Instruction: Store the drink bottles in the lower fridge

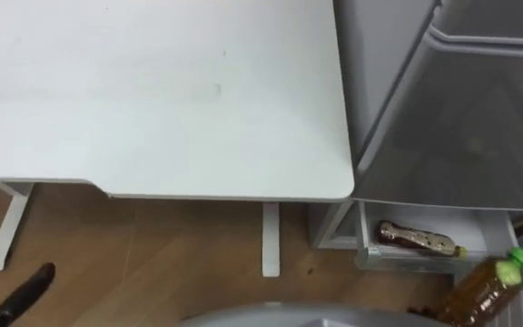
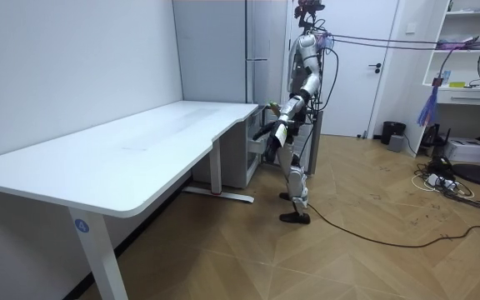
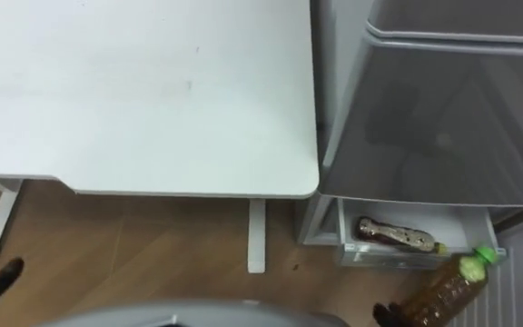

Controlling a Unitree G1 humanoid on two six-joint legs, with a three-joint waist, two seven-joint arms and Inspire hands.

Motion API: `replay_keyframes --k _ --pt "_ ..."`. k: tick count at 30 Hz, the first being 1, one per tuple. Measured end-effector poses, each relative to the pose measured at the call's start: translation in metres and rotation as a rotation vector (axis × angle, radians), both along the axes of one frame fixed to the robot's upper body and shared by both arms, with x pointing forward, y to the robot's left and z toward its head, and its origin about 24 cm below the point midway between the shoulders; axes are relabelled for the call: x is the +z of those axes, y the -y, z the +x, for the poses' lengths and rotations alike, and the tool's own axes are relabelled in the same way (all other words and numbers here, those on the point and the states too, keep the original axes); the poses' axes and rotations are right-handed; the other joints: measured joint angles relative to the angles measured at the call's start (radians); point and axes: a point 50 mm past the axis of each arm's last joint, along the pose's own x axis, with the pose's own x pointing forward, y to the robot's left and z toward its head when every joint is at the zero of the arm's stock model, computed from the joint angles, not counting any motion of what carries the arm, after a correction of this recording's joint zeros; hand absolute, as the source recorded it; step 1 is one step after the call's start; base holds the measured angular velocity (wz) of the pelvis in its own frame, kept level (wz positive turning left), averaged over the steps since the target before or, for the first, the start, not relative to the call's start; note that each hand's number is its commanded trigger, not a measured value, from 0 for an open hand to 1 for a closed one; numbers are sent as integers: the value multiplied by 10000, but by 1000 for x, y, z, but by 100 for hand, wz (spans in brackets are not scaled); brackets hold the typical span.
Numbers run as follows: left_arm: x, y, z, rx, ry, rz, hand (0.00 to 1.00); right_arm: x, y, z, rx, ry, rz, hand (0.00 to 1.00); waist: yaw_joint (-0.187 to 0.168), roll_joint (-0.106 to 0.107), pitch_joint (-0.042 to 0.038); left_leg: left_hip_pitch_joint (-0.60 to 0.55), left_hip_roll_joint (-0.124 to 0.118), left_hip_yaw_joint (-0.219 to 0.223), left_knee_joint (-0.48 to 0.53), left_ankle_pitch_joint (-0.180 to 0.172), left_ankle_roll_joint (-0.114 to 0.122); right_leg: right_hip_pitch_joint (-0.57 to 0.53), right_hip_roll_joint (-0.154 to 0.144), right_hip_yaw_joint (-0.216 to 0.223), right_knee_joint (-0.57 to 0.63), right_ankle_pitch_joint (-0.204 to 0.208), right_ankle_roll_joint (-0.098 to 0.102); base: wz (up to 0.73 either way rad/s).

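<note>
Hanging low over the wood floor [image 1: 171, 263] at lower left, the left hand [image 1: 27, 289] shows fingers spread wide, carrying nothing. Lower right: a brown bottle [image 1: 487, 289] with a green cap tilts up above the floor, its base meeting the right hand [image 1: 419, 314] at the edge; its grip, cannot tell. Just beyond, the open lower fridge drawer [image 1: 407, 261] has a second bottle [image 1: 416, 238] lying on its side. Farther on, the white table [image 1: 152, 91] stands beside the grey fridge [image 1: 461, 118].
</note>
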Motion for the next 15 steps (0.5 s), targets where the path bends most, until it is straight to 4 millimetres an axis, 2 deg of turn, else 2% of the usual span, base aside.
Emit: replay_keyframes --k 1,7,11,13,15 --pt "-6 2 -12 109 -468 -304 0 -1 0 -3 -198 -236 17 100 -121 -16 6 6 10 49 0 -14 -8 -8 19 40 -11 -1 -1 -7" --pt "-28 22 -38 -255 -1674 -2087 0 -6 -4 -6 -571 -1041 115 100 -303 -39 21 98 33 189 10 -101 -13 3 77 230 -7 1 -4 -10" --pt "-36 31 -46 -629 -2154 -2951 0 -9 -4 0 -661 -1124 148 100 -419 -60 40 92 52 279 -5 -128 -9 -31 104 323 -7 0 -3 -6" --pt "-40 38 -51 -913 -2553 -3522 0 -11 -5 7 -706 -1122 256 100 -588 -65 44 82 64 302 0 -155 -13 -43 119 372 -13 -3 -3 -4" --pt "-43 41 -51 -1253 -2707 -3827 0 -12 -6 10 -694 -1144 315 100 -577 -73 44 60 64 348 11 -156 -13 -80 123 401 -4 -3 -2 -7"
